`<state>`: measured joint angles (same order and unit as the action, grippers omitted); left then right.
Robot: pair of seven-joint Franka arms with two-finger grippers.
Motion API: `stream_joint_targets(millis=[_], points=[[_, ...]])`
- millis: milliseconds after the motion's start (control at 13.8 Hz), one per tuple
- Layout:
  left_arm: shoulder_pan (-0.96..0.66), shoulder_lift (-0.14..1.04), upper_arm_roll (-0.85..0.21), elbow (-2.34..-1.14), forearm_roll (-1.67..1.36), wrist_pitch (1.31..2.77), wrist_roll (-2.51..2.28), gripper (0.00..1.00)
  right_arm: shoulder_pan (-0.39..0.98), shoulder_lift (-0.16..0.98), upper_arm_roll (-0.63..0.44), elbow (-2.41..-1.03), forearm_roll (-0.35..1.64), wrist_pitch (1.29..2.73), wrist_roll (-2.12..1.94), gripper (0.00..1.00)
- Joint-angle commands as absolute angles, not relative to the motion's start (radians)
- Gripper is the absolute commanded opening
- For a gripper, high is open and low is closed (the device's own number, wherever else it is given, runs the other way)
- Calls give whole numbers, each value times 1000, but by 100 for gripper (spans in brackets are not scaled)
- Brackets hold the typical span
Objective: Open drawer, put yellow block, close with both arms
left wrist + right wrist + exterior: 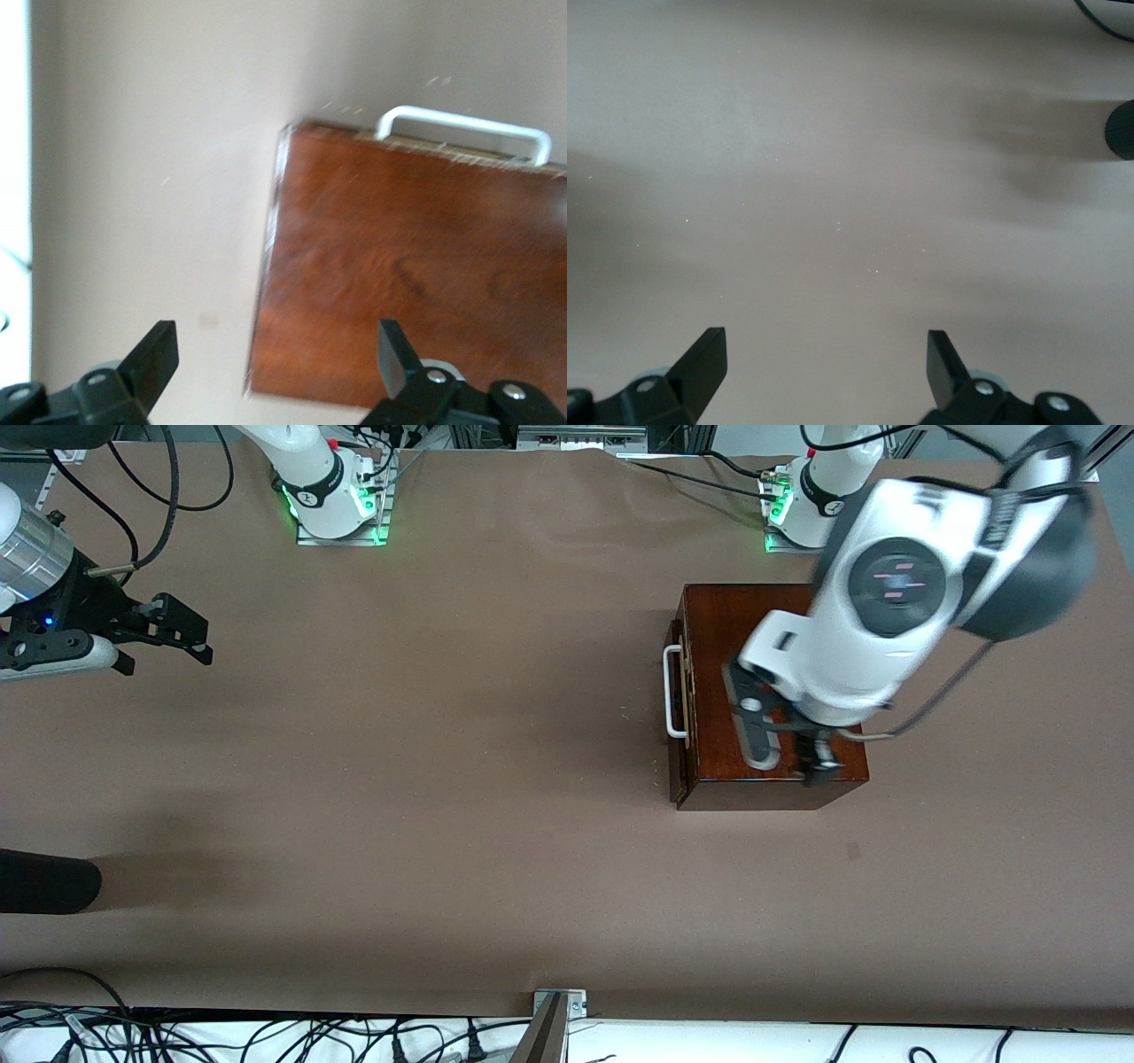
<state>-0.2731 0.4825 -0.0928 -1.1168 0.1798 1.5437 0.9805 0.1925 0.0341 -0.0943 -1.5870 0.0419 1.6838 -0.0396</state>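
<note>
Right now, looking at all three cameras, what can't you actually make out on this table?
- Yellow block: in no view.
- Inside the drawer: it looks pushed in, front view, so the box hides it.
- Part of the box top: covered by the left arm in the front view.
- Box edges: blurred in the left wrist view.
- Right arm: cut off by the front view's edge.

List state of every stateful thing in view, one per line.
drawer: shut, front flush with the wooden box.
left gripper: open, empty, over the box top.
right gripper: open, empty, over bare table at the right arm's end.
yellow block: not in view.
</note>
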Motion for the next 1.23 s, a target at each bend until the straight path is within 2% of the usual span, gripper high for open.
stream_joint_targets(millis=[0, 217, 362, 580, 942, 1159], points=[[-245, 497, -75, -1074, 218, 1520, 989, 100, 184, 38, -89, -1569, 38, 1674, -40, 100], [-242, 464, 21, -1084, 166, 1528, 921, 100, 184, 38, -89, -1569, 38, 1678, -41, 100], [-221, 376, 44, -1213, 103, 1552, 718, 100, 184, 38, -89, -1569, 38, 1684, -43, 100], [-135, 231, 44, -1431, -7, 1709, 410, 100, 186, 38, -89, -1569, 23, 1686, -41, 100], [-75, 57, 37, -1639, -23, 1712, 73, 100, 186, 38, -87, -1569, 18, 1687, -41, 100], [-26, -34, -12, -1735, -8, 1710, -106, 100, 186, 38, -87, -1569, 17, 1690, -41, 100]])
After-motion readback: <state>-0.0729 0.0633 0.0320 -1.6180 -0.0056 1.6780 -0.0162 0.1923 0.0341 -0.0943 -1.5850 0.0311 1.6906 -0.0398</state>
